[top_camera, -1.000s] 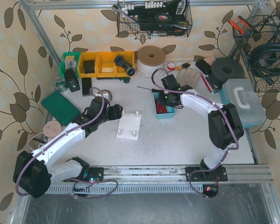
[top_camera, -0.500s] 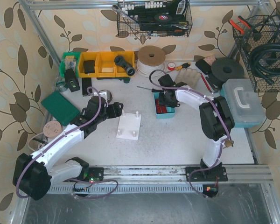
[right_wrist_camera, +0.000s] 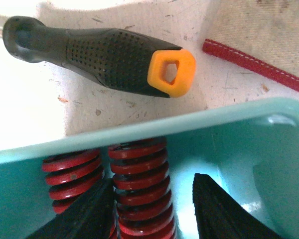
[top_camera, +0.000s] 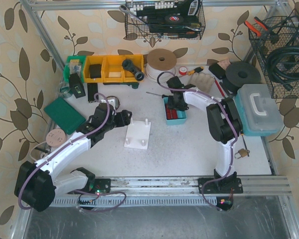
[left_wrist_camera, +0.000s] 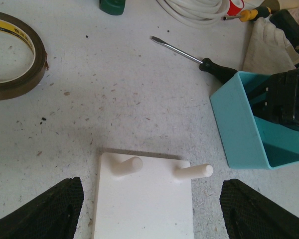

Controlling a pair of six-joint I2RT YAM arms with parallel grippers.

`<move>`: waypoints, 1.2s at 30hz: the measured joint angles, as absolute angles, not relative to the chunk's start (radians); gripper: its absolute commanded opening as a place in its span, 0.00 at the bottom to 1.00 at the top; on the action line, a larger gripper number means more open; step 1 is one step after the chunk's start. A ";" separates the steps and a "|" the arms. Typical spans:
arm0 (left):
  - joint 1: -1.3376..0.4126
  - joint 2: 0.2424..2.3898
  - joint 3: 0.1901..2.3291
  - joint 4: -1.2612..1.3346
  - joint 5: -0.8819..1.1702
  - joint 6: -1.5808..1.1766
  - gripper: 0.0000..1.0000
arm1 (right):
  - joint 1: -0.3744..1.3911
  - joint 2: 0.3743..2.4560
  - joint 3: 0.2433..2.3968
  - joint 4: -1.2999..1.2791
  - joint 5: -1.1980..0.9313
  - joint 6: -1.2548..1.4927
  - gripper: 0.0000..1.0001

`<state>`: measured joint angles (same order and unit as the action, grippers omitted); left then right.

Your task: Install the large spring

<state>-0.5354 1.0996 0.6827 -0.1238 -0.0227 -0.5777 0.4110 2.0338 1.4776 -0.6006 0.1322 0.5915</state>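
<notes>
A white base plate (top_camera: 138,134) with four upright pegs lies mid-table; in the left wrist view the plate (left_wrist_camera: 144,204) shows two of its pegs (left_wrist_camera: 193,172). My left gripper (left_wrist_camera: 149,214) is open, held in the air by the plate's back left corner, not touching it. My right gripper (right_wrist_camera: 152,214) is down inside the teal bin (top_camera: 175,117), open. Two red springs lie side by side in the bin. One red spring (right_wrist_camera: 139,189) sits between my fingers; the left finger (right_wrist_camera: 84,214) stands between the two springs, the right finger is apart from it.
A black screwdriver with an orange end (right_wrist_camera: 114,55) lies just behind the teal bin's wall (right_wrist_camera: 139,127). A brown tape roll (left_wrist_camera: 12,55) lies just behind and left of the plate. Yellow bins (top_camera: 107,67), a white cable coil (top_camera: 162,62) and a blue case (top_camera: 259,109) line the back and right.
</notes>
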 measured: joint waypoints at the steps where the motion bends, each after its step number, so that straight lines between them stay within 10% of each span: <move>1: -0.535 1.100 0.683 -0.124 -0.022 -0.578 0.78 | 0.411 2.038 1.480 -0.601 0.134 0.593 0.38; 36: -0.535 1.029 0.631 -0.139 -0.052 -0.612 0.78 | 0.492 1.923 1.266 -0.544 0.225 0.611 0.18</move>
<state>-0.5354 1.0290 0.6308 -0.1387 -0.0517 -0.6125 0.4915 1.9228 1.2659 -0.5442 0.2249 0.6106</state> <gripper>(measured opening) 0.778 0.292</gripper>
